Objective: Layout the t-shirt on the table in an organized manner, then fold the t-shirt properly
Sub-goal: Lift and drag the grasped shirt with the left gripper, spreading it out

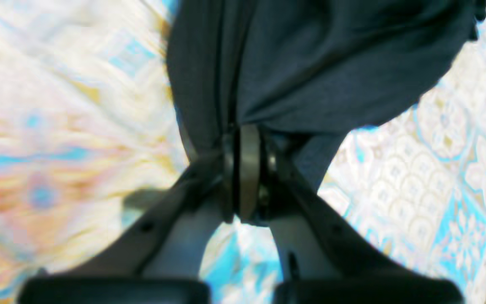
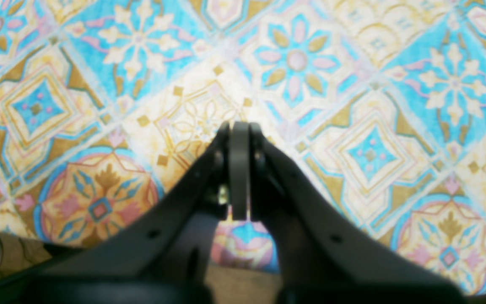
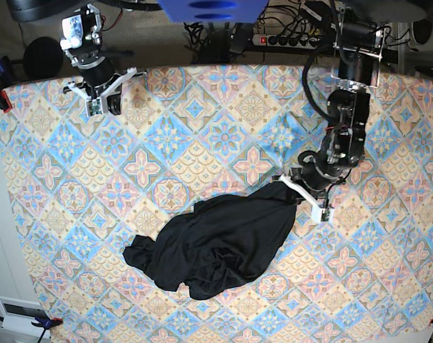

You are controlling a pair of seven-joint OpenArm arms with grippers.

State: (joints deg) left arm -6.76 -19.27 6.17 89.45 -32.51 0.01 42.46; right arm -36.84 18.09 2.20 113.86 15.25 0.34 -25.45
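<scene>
The left gripper (image 1: 249, 139) has its jaws closed on an edge of the shirt (image 3: 216, 246), which lies bunched mid-counter (image 3: 59, 214); a slow pull up and outward, I judge, would draw the heap open without the thin black knit slipping free. The right gripper (image 2: 238, 126) hangs shut and empty over the far corner (tiled pastel cloth, flat and smooth).

Table (image 3: 73, 214): large, rectangular, covered by cloth in a diamond tile pattern of pastel blue, pink and yellow floral medallions. Lying on it: one black t-shirt (image 3: 216, 243), crumpled in a heap (one corner drawn up and right).
</scene>
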